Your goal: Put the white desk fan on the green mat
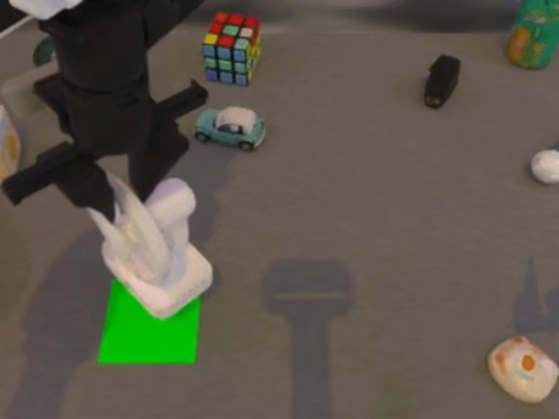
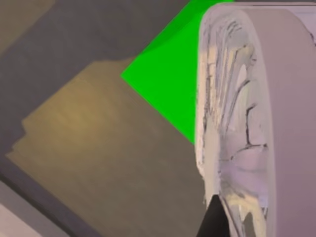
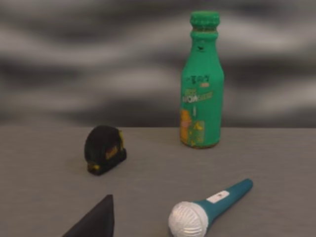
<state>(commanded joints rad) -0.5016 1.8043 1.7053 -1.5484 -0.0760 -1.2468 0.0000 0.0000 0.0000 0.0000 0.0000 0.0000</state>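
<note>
The white desk fan hangs tilted in my left gripper, which is shut on its round grille cage. Its rounded base sits over the far edge of the green mat, which lies flat at the table's front left. I cannot tell whether the base touches the mat. In the left wrist view the fan grille fills the right side, one dark fingertip presses against it, and the green mat shows beyond. My right arm is out of the top view; one fingertip shows in its wrist view, holding nothing.
A colour cube and a toy car stand behind the fan. A black tape measure, a green bottle and a microphone head are at the far right. A white-and-orange lump lies front right.
</note>
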